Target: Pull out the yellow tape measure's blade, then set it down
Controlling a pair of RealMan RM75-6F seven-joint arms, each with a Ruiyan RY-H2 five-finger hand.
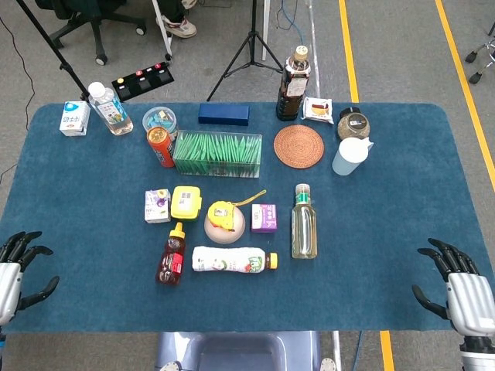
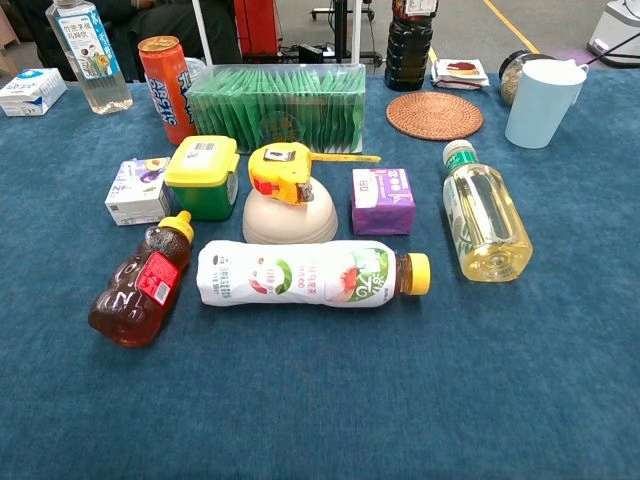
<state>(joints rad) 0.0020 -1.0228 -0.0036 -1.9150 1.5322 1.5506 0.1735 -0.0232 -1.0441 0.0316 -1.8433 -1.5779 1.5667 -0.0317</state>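
The yellow tape measure (image 1: 222,213) (image 2: 279,171) rests on top of an upturned cream bowl (image 1: 225,228) (image 2: 290,216) mid-table. A short length of its yellow blade (image 1: 249,199) (image 2: 345,157) sticks out to the right. My left hand (image 1: 14,274) hovers at the table's near left corner, fingers spread, holding nothing. My right hand (image 1: 460,290) sits at the near right corner, also spread and empty. Both hands are far from the tape measure and appear only in the head view.
Around the bowl lie a yellow-lidded green tub (image 2: 202,176), a purple carton (image 2: 383,200), a honey bear bottle (image 2: 139,282), a white drink bottle (image 2: 310,273) and an oil bottle (image 2: 483,214). Behind stand a green packet box (image 2: 277,93), orange can (image 2: 164,74), cork mat (image 2: 434,114) and pale cup (image 2: 541,99).
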